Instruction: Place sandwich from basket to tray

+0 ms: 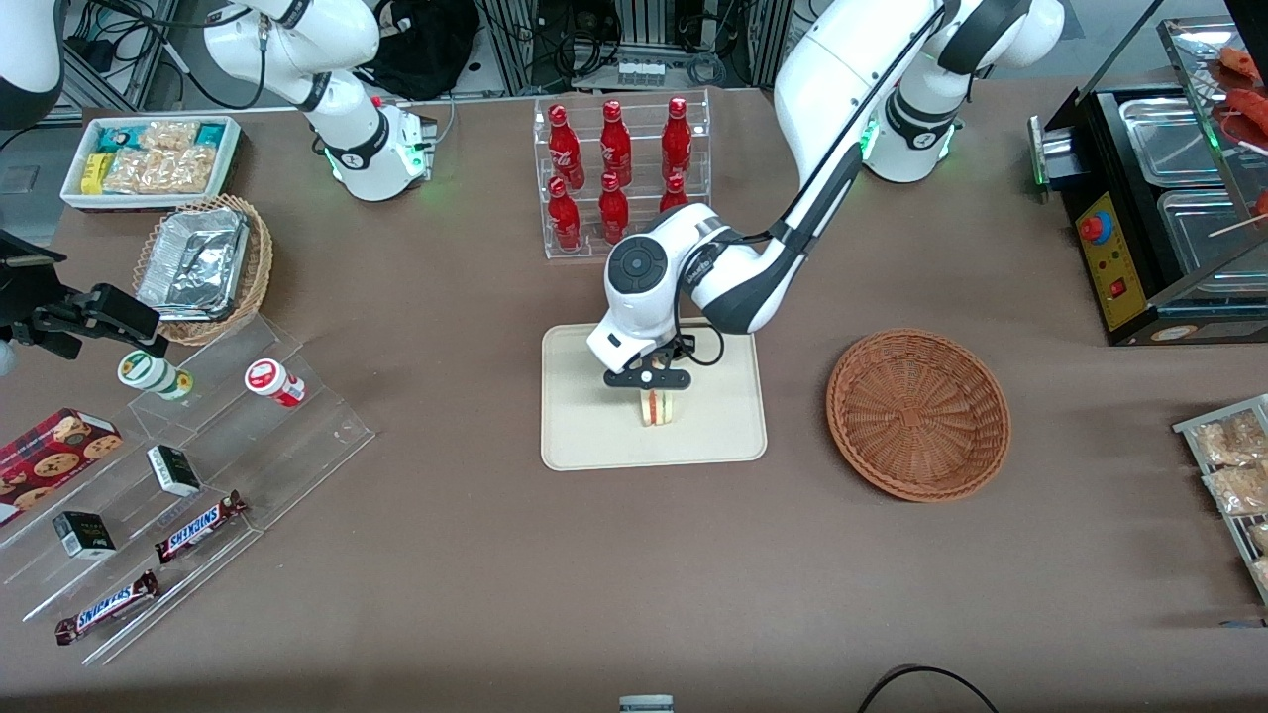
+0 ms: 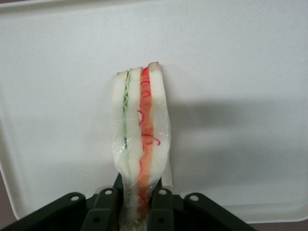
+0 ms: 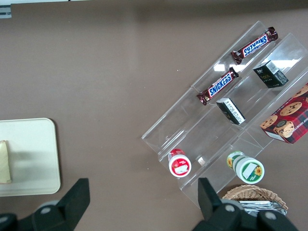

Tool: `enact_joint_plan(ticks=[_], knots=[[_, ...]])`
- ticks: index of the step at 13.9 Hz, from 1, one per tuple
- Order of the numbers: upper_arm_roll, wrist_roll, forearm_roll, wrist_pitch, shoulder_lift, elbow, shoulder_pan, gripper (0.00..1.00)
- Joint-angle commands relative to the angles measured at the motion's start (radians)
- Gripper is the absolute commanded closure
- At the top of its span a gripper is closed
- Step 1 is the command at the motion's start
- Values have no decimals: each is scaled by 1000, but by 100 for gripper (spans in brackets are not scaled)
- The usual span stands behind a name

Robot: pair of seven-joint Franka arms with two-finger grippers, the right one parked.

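Brown cloth covers the wide tabletop, which carries snacks and display racks at both ends. Near its middle lies the flat cream-beige rectangular tray with rounded corners and a low raised rim. Over this tray hangs the working arm's black two-finger tool, pointing downward.

From the wrist camera, the two black fingers are closed tight against both faces of the small triangular sandwich, a wedge of pale white bread in clear wrap with a red-pink filling stripe and a thinner green one along its cut edge. The wedge stands on edge between the fingers. Its shadow falls on the tray beside it, but whether its lower end touches the tray surface cannot be told. In the front view the sandwich shows just below the tool, over the middle of the tray.

Beside the tray, toward the working arm's end of the tabletop, sits the round shallow reddish-brown woven wicker basket, well apart from the tool. A clear acrylic rack of red bottles stands farther from the front camera than the tray.
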Motion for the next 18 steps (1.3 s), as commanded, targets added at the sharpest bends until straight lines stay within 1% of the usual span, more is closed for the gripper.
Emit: enact_joint_plan(ticks=[1, 4, 7, 8, 12, 14, 16, 18], knots=[[11, -7, 16, -13, 10, 30, -16, 1], [14, -11, 10, -29, -42, 25, -8, 0], [37, -65, 4, -169, -164, 22, 4, 0], [47, -88, 4, -215, -210, 20, 27, 0], [46, -89, 1, -354, -378, 10, 160, 0], [46, -77, -1, -492, -467, 1, 251, 0], [47, -67, 1, -560, -539, -19, 323, 0], [47, 51, 1, -569, -591, -50, 406, 0]])
